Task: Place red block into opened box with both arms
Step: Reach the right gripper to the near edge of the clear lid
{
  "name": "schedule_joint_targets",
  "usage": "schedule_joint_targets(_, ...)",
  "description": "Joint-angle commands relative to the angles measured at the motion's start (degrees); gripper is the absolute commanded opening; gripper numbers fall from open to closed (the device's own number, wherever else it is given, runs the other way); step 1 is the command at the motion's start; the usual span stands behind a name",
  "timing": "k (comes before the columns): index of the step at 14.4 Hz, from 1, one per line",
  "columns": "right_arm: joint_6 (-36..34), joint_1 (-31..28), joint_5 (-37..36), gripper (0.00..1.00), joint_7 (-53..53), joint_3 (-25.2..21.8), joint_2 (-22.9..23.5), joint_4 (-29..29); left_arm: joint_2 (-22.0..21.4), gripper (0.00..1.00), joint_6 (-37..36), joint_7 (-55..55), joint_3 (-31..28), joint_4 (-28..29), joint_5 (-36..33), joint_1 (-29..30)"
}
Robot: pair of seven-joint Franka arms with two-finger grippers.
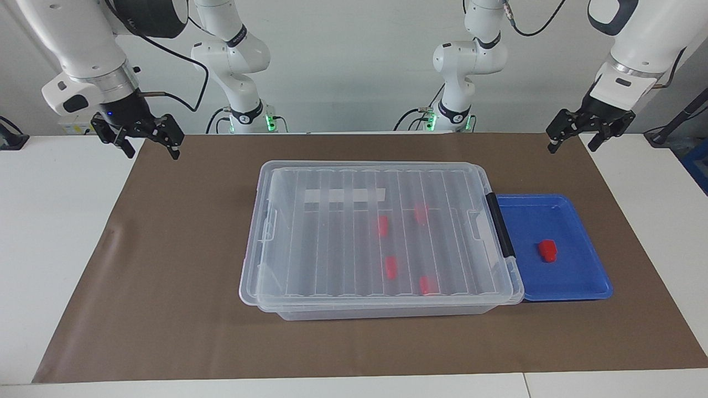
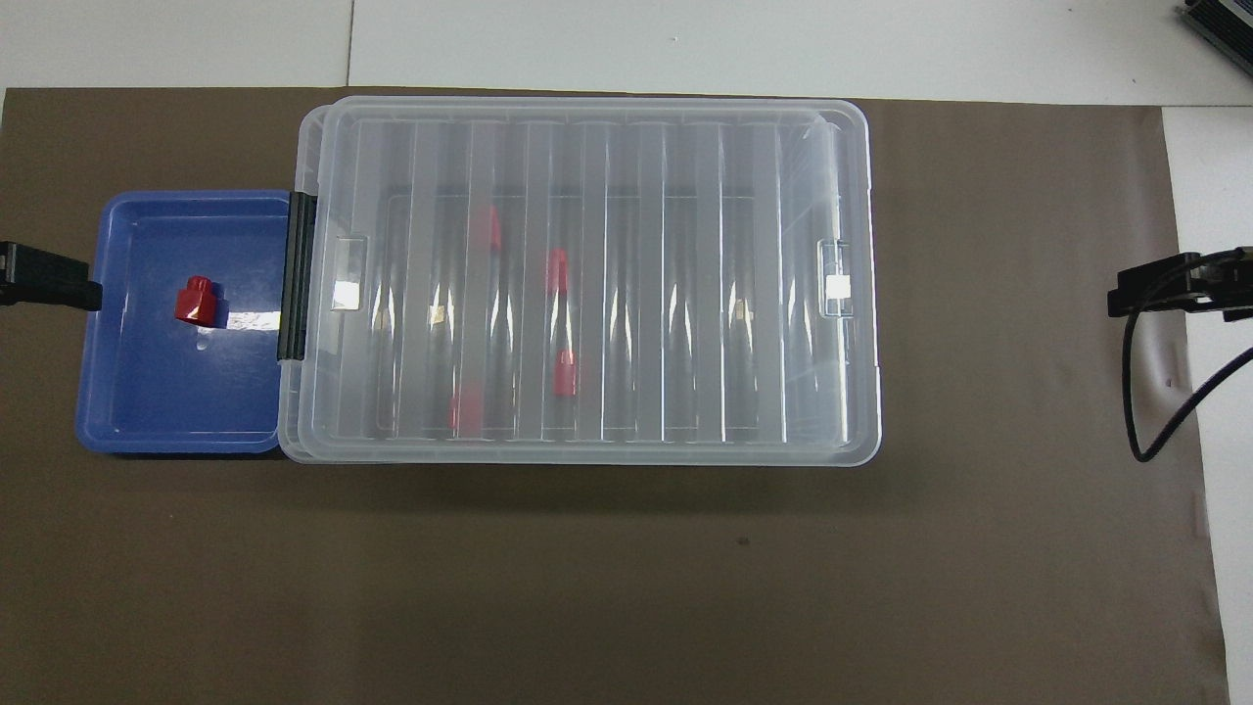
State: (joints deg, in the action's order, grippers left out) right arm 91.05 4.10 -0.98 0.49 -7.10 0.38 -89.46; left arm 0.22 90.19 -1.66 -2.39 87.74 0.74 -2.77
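Note:
One red block (image 1: 547,250) (image 2: 197,301) lies alone in the shallow blue tray (image 1: 581,276) (image 2: 157,392). The tray sits against the box (image 1: 381,312) (image 2: 861,294) at the left arm's end. The ribbed clear lid (image 1: 332,243) (image 2: 626,196) covers the whole box, its black handle bar (image 1: 500,224) (image 2: 297,279) next to the tray. Several more red blocks show through the lid inside the box. My left gripper (image 1: 572,145) (image 2: 49,279) hangs open and empty in the air over the mat's corner by the tray. My right gripper (image 1: 152,152) (image 2: 1155,289) hangs open and empty over the mat's other end.
A brown mat (image 1: 166,276) (image 2: 587,587) covers most of the white table. The box and tray stand on it. Black cables trail from both wrists. Bare mat lies between the box and the right gripper.

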Motion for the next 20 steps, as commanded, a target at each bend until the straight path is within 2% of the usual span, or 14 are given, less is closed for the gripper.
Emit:
schedule_joint_targets(1, 0.9, -0.3, 0.7, 1.0, -0.6, 0.2, -1.3, -1.7, -0.5, 1.0, 0.3, 1.0, 0.4, -0.4, 0.9, -0.7)
schedule_joint_targets(6, 2.4, 1.2, 0.9, 1.0, -0.1, 0.3, -1.2, -2.1, -0.5, 1.0, 0.3, 0.9, 2.3, -0.3, 0.8, -0.6)
schedule_joint_targets(8, 9.2, 4.9, 0.9, 1.0, 4.4, 0.4, -1.0, -6.1, -0.5, 1.0, -0.3, 0.9, 2.5, -0.3, 0.6, -0.7)
schedule_joint_targets(11, 18.3, 9.9, 1.1, 1.0, 6.5, 0.4, 3.0, -7.6, -0.7, 1.0, -0.3, 0.9, 3.0, -0.4, 0.5, -0.7)
schedule_joint_targets(13, 22.8, 11.4, 4.6, 1.0, 7.7, 0.4, 6.1, -7.7, -0.6, 1.0, -0.3, 0.9, 3.0, -0.5, 0.4, -0.6)
schedule_joint_targets(17, 27.2, 12.7, 6.3, 1.0, 8.6, 0.5, 10.9, -7.8, -0.9, 1.0, -0.2, 0.6, 3.0, -0.4, 0.2, -0.1)
schedule_joint_targets(20, 30.8, 12.7, 6.3, 1.0, 8.6, 0.4, 11.6, -10.5, -1.5, 1.0, -0.7, 0.8, 2.5, -0.6, 0.2, 0.0)
